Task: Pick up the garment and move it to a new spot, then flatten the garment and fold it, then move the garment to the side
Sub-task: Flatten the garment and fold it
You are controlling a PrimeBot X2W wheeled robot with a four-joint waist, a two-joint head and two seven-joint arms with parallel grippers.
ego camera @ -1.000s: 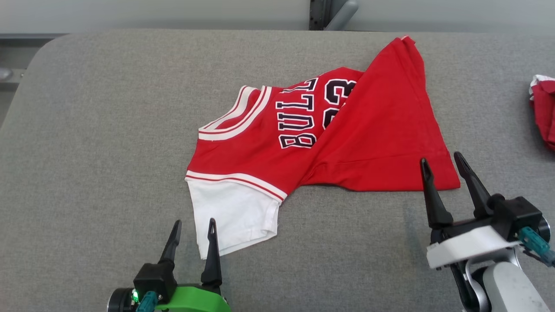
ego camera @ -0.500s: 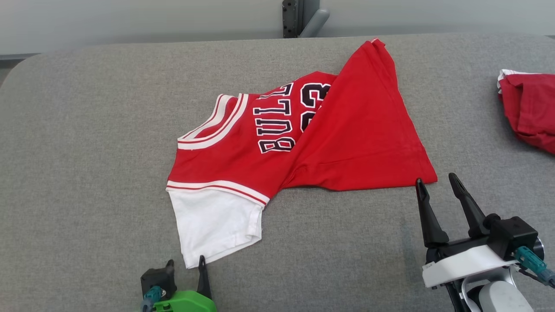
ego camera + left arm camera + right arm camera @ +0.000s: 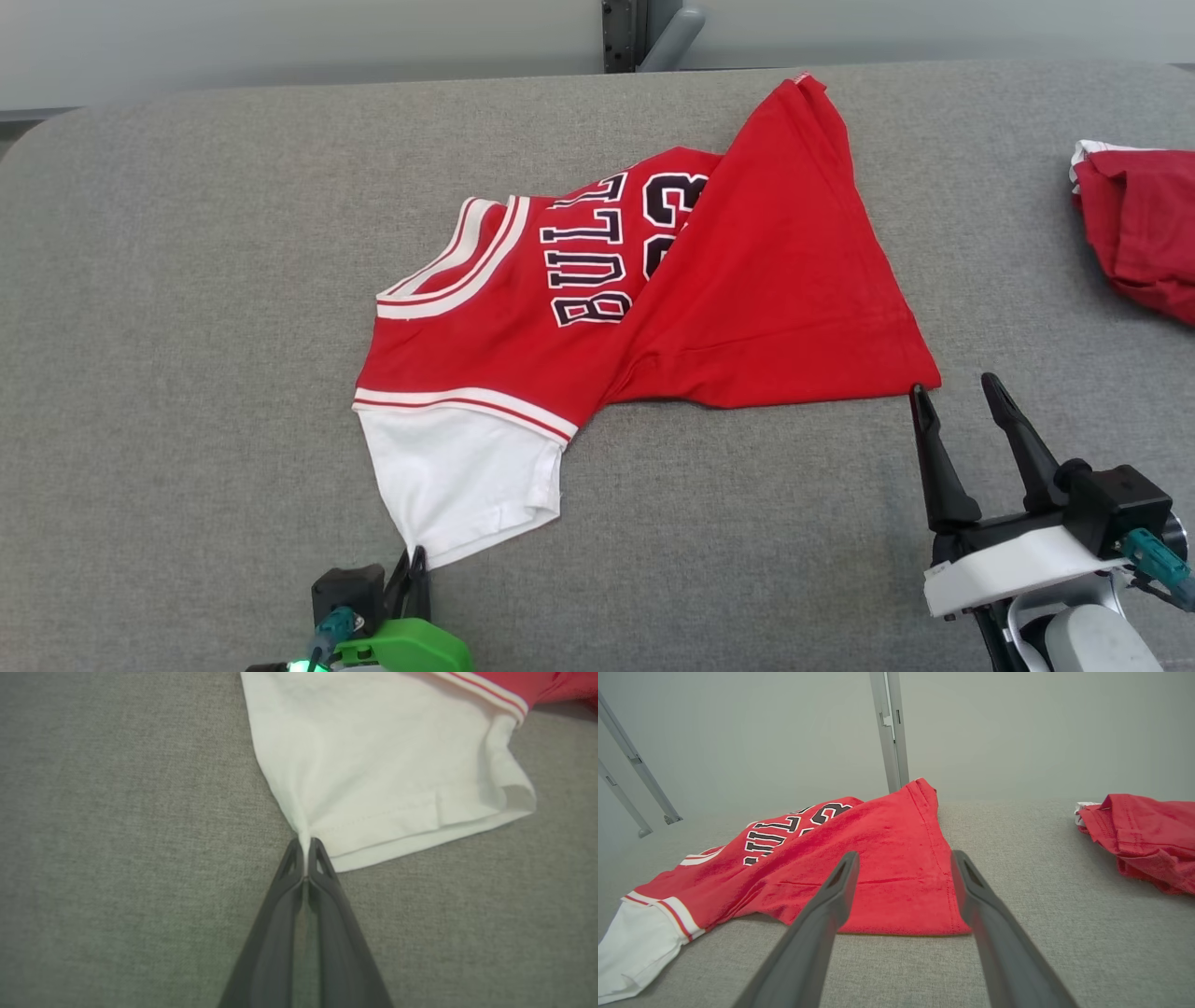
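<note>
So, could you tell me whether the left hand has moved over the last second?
Yes. Against the white sleeve, the left hand has drawn back toward the robot and shut on the sleeve's corner.

red cloth (image 3: 1144, 233) cut off at right edge, jersey (image 3: 485, 345) lettering half under fold

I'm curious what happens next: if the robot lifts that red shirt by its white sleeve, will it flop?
Probably floppy: the sleeve puckers where the left gripper pinches it. Likely light too; the shirt lies thin, folded over itself.
</note>
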